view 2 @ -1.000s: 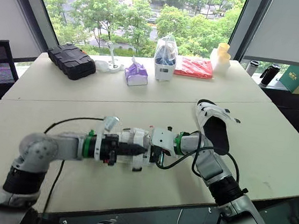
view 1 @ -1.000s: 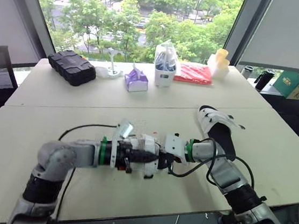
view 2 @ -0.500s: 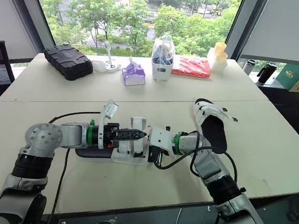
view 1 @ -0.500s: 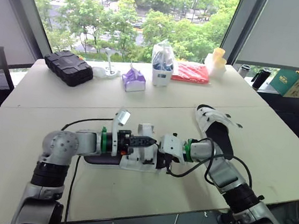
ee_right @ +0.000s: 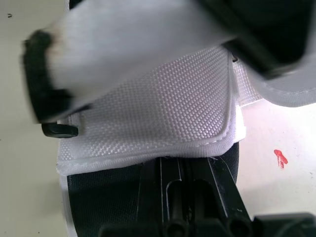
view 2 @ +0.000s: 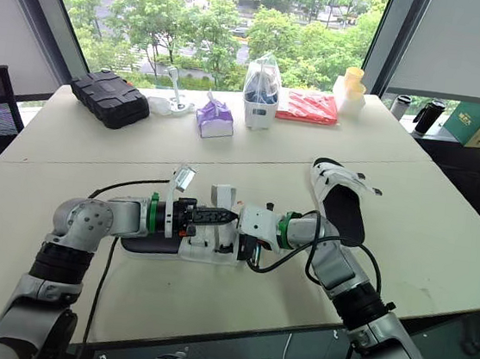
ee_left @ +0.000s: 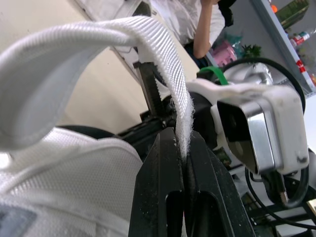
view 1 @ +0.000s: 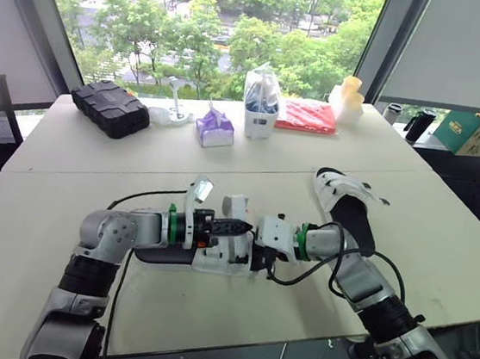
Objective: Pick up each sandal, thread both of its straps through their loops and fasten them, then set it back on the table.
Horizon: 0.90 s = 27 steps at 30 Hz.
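Sandal [view 1: 218, 258] strap [ee_left: 148, 54] inside left claw [ee_left: 182, 148]

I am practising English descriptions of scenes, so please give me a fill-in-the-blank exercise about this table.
The left gripper pinches a white ____ of the near sandal.
The other sandal lies toward the robot's ____ side.
The black case stands left of the ____ tissue box.
Missing words: strap; right; purple.
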Each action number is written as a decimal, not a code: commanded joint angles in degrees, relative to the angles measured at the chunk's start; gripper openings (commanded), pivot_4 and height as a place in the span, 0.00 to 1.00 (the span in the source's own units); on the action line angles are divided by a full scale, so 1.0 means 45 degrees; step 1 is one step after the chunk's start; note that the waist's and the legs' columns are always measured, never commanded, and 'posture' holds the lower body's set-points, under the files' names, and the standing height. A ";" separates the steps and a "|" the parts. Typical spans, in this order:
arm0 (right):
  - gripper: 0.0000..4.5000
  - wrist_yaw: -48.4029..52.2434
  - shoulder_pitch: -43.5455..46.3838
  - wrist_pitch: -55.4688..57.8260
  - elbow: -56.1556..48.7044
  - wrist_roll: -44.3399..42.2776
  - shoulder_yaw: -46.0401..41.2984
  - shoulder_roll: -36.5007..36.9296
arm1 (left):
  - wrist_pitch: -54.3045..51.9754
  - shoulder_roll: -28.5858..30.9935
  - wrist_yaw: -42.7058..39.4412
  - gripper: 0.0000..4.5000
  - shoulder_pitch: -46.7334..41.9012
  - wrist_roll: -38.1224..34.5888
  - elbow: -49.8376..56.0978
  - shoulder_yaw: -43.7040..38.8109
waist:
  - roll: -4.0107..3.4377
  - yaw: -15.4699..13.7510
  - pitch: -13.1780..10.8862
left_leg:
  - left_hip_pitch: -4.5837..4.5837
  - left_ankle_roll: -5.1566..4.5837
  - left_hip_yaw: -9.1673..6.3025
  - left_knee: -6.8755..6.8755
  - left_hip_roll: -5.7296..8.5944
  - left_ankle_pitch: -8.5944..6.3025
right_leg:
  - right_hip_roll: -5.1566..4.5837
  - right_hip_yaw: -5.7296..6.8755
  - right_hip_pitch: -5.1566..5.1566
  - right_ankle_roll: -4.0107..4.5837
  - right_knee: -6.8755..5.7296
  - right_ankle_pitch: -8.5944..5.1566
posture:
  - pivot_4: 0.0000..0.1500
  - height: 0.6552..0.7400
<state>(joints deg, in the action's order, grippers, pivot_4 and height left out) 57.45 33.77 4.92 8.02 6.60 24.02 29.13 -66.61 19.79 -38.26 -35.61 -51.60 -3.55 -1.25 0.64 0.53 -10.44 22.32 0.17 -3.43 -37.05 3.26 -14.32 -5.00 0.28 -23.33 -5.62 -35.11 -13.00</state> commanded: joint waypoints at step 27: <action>0.00 0.0164 -0.0669 0.0583 0.0257 0.0847 0.0470 0.0354 | -0.0786 0.0017 -0.0999 0.01 -0.0264 -0.0062 0.0254 -0.0345 | 0.0002 -0.0006 -0.0001 | 0.0005 0.0001 -0.0003 0.0006 0.0004 -0.0002 | -0.0009 0.0001 -0.0002 -0.0026 0.0007 0.0012 | 1.00 1.00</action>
<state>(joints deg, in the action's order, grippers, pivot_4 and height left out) 57.26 33.25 4.97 6.78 7.74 24.02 29.37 -71.41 19.45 -41.73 -36.66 -52.10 -4.24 -2.91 0.65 0.50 -10.45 22.34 0.17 -3.45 -37.02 3.28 -14.33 -5.04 0.28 -23.34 -5.72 -35.08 -12.95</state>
